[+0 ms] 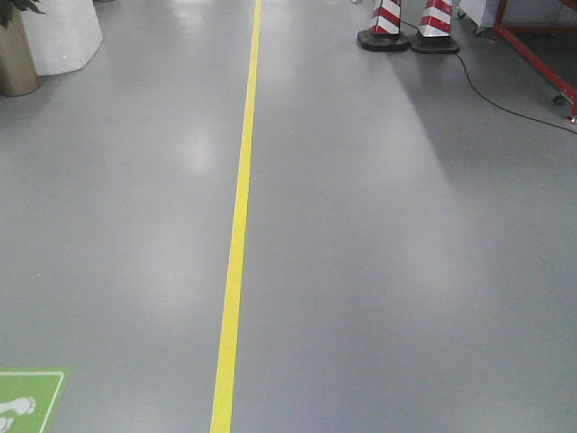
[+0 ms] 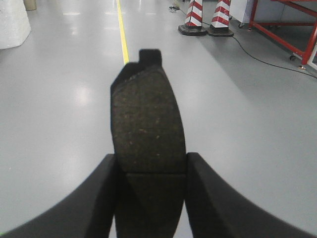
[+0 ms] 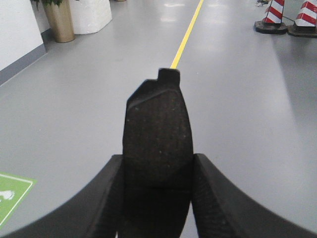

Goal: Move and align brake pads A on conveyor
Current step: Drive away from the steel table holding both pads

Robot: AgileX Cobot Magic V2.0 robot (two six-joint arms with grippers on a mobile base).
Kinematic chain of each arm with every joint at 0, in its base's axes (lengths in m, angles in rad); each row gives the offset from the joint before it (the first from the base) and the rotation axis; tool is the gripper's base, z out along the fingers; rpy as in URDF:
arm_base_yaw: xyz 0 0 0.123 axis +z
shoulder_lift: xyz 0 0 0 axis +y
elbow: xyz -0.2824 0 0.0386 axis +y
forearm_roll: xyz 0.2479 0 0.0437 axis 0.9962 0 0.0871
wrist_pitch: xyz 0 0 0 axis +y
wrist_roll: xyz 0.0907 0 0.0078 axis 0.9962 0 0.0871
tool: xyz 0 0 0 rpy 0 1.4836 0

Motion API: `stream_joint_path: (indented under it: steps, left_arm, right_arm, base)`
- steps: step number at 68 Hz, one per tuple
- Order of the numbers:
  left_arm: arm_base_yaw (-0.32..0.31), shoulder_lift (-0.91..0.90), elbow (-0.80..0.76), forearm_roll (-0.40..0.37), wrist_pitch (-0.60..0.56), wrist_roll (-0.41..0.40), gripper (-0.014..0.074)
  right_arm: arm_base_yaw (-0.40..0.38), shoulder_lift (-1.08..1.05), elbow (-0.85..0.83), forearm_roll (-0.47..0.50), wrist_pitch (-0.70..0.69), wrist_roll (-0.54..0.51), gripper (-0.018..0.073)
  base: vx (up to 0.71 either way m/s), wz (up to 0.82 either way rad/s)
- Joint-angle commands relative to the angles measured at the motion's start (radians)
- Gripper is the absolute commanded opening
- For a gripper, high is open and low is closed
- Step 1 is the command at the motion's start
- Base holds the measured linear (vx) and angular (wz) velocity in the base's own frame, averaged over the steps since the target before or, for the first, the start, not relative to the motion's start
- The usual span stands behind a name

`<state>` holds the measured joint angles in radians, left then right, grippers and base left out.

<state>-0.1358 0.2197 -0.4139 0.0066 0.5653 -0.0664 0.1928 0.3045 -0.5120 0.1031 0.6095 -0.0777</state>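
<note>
In the left wrist view a dark grey brake pad with a small end tab sticks forward above the grey floor, and my left gripper is shut on its lower half. In the right wrist view a second brake pad is held the same way, with my right gripper shut on it. A groove crosses each pad near the fingers. The conveyor is out of view in every frame. Neither gripper nor any pad appears in the front view.
A yellow floor line runs straight ahead over grey floor. Red-and-white cones and a cable lie far right by a red frame. A planter and white block stand far left; a green floor sign lies near left.
</note>
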Motion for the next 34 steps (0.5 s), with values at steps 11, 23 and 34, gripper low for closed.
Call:
stream_joint_path:
  steps: [11, 23, 34]
  left_arm:
    - [-0.001, 0.011, -0.027, -0.007, -0.099, -0.002, -0.0006]
    - [-0.001, 0.011, -0.027, -0.007, -0.099, -0.002, -0.0006]
    - [-0.001, 0.011, -0.027, -0.007, -0.099, -0.002, -0.0006]
  right_arm:
    - [-0.003, 0.01, -0.031, -0.002, -0.099, 0.0, -0.0007]
    - [-0.003, 0.01, -0.031, -0.002, -0.099, 0.0, -0.0007]
    - [-0.003, 0.01, -0.031, -0.002, -0.099, 0.0, -0.0007]
  base:
    - [0.47, -0.07]
    - [0.52, -0.08]
    - [0.56, -0.06]
